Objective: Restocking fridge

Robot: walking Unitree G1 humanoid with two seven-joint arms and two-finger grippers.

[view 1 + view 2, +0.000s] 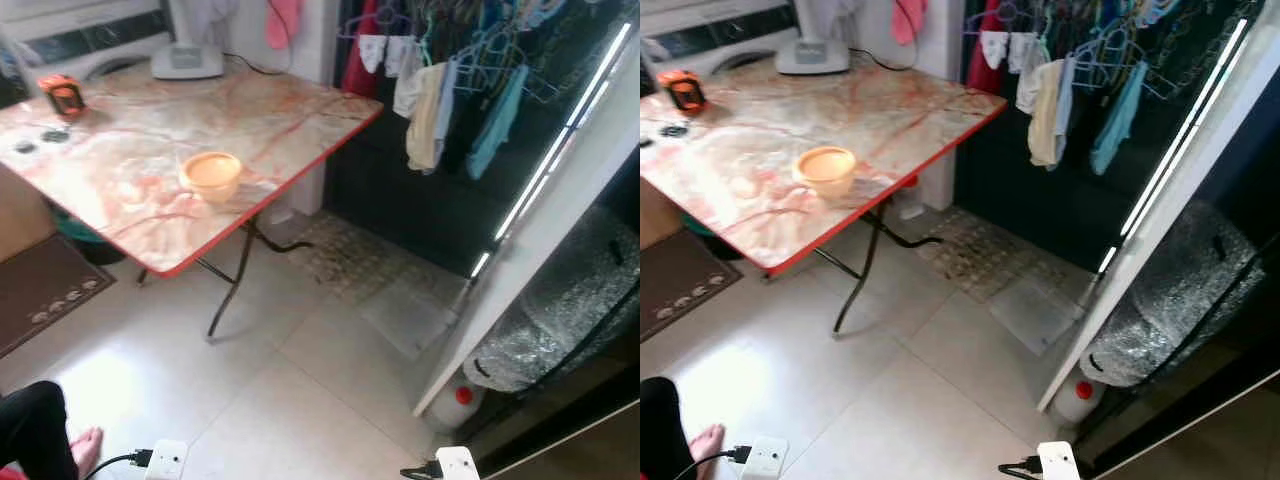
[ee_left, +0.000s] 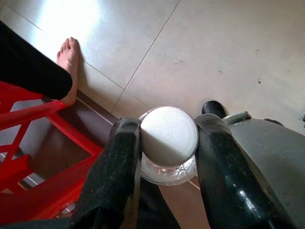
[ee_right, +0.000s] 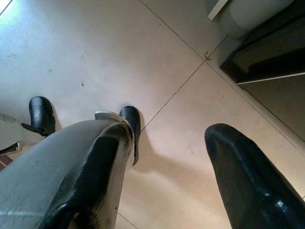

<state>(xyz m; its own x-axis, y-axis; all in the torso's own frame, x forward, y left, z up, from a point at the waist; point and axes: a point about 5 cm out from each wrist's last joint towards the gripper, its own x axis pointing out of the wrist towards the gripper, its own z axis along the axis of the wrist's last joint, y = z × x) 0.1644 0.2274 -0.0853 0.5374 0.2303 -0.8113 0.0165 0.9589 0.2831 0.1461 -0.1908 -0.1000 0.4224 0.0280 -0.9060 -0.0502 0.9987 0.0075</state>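
Note:
In the left wrist view my left gripper (image 2: 167, 143) is shut on a clear bottle with a white ribbed cap (image 2: 169, 137), both black fingers pressing its neck, hanging over the tiled floor. My right gripper (image 3: 167, 171) hangs open above the floor with nothing between its fingers. The head views show a panel at the right, white with a lit strip along its edge. Behind it a dark corner holds a silvery wrapped bundle (image 1: 560, 310). A bottle with a red cap (image 1: 458, 400) stands low by the panel's foot.
A folding table (image 1: 150, 150) with a marbled top and red rim stands at left, carrying an orange bowl (image 1: 211, 175). A person's bare foot (image 2: 69, 62) and a red chair (image 2: 33, 157) are close by. White parts of my arms show at the bottom of the head views. Clothes (image 1: 450, 90) hang behind.

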